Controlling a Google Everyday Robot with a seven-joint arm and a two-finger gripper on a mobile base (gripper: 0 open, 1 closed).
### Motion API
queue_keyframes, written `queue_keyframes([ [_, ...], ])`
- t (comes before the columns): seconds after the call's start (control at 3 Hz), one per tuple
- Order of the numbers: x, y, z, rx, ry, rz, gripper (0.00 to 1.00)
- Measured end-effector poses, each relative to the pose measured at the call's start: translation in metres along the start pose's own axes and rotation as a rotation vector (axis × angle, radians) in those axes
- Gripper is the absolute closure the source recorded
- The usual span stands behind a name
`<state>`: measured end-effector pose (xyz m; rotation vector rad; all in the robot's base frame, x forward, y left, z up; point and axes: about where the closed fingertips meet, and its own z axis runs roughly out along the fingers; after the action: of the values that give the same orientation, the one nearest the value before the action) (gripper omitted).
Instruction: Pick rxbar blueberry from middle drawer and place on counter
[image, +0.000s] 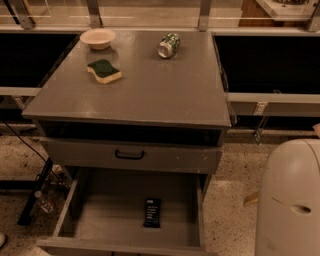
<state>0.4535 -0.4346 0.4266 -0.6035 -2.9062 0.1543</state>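
Navy-wrapped flat rxbar blueberry (152, 212) left on grey middle drawer (110, 215) floor, below grey counter (150, 90) front edge; judged light, slippery, best pinched across width; gripper partly in view, state untold.

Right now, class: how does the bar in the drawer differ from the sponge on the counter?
The bar is dark, thin and lies in the open drawer; the sponge is green over yellow, thicker and sits on the counter. Both lie flat, untouched. The pincer is partly in view.
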Motion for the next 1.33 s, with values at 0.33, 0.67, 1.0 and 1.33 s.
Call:
queue_keyframes([
  [0.33,0.002,-0.007,-0.023,-0.047,-0.045,0.031,0.00],
  [0.67,0.007,-0.038,-0.072,-0.114,-0.145,0.098,0.00],
  [1.0,0.011,-0.071,-0.112,-0.136,-0.243,0.158,0.00],
  [1.33,0.027,-0.101,-0.145,-0.169,-0.352,0.188,0.00],
])
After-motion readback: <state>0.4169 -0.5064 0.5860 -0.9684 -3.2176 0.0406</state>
